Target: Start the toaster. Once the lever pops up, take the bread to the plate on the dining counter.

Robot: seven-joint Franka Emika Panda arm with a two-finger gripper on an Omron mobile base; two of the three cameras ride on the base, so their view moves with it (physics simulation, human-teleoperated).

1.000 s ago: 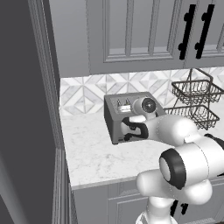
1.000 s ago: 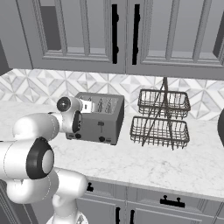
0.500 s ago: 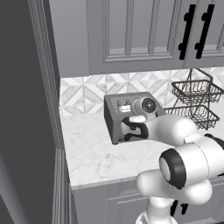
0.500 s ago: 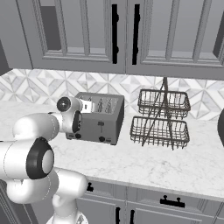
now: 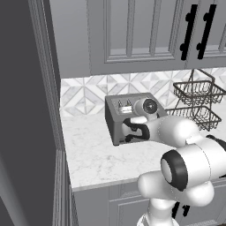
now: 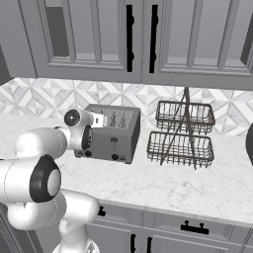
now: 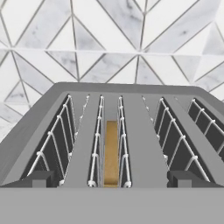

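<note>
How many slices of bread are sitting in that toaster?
1. A single golden-brown slice of bread stands deep in the second slot from the left of the toaster, as the hand view looks down on it. The other slots look empty there, though their bottoms are partly hidden.

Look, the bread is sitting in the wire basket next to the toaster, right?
No. The bread is down in a slot of the toaster, as the hand view shows. The wire basket does stand next to the toaster.
</note>
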